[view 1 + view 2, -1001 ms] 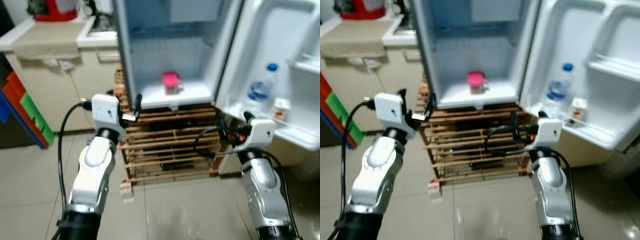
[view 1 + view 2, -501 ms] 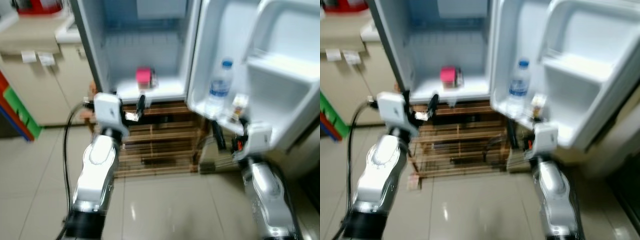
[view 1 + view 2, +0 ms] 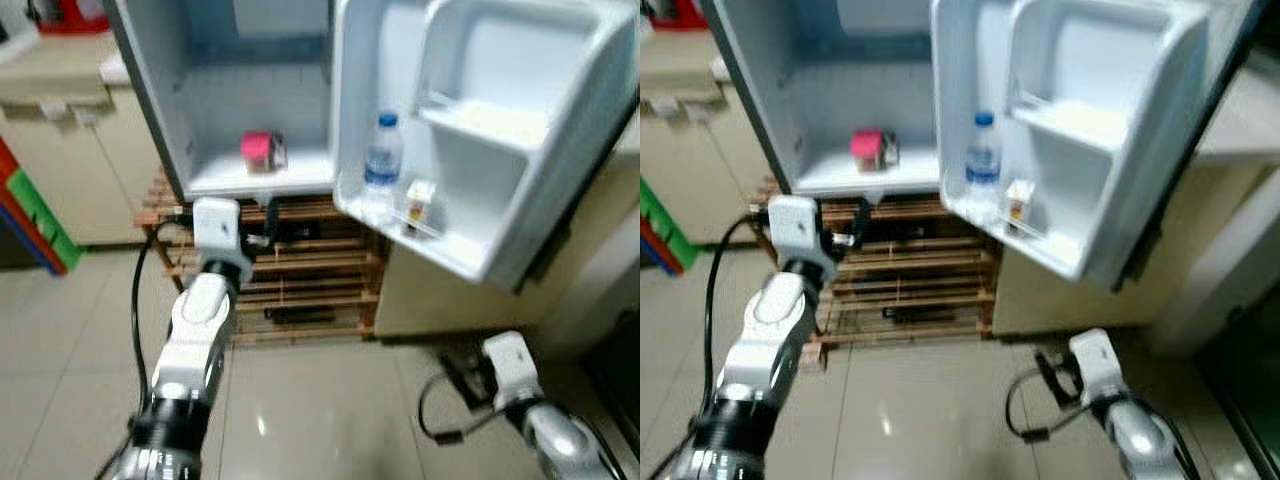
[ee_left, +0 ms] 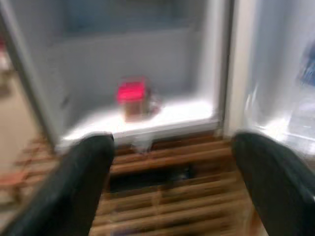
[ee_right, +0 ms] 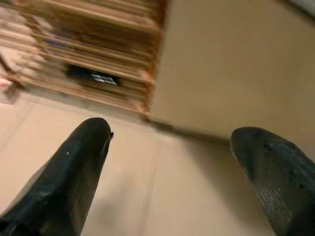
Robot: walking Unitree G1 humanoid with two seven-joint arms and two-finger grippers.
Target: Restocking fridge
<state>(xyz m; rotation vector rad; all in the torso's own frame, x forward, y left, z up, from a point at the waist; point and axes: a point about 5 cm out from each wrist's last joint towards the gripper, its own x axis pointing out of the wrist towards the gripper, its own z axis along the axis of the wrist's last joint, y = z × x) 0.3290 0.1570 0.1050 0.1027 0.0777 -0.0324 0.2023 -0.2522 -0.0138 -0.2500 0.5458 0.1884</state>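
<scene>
The fridge (image 3: 150, 110) stands open with a pink-lidded jar (image 3: 262, 152) on its bottom shelf. Its door (image 3: 500, 150) holds a water bottle (image 3: 381, 165) and a small carton (image 3: 420, 203) in the lower rack. My left gripper (image 3: 264, 236) is raised just below the shelf's front edge; in the left wrist view it (image 4: 172, 147) is open, empty, and faces the jar (image 4: 132, 96). My right gripper (image 3: 462, 372) hangs low near the floor, right of the fridge; the right wrist view shows it (image 5: 172, 135) open and empty.
A wooden slatted rack (image 3: 300, 280) carries the fridge. A beige cabinet (image 3: 450, 290) stands to its right, under the door. A counter with cupboards (image 3: 70, 170) and red and green panels (image 3: 30, 210) are at the left. Glossy tiled floor (image 3: 300, 410) lies in front.
The whole view has shifted, so the camera moved. My right arm has dropped from beside the door's lower edge to near the floor. The left arm stays raised before the fridge.
</scene>
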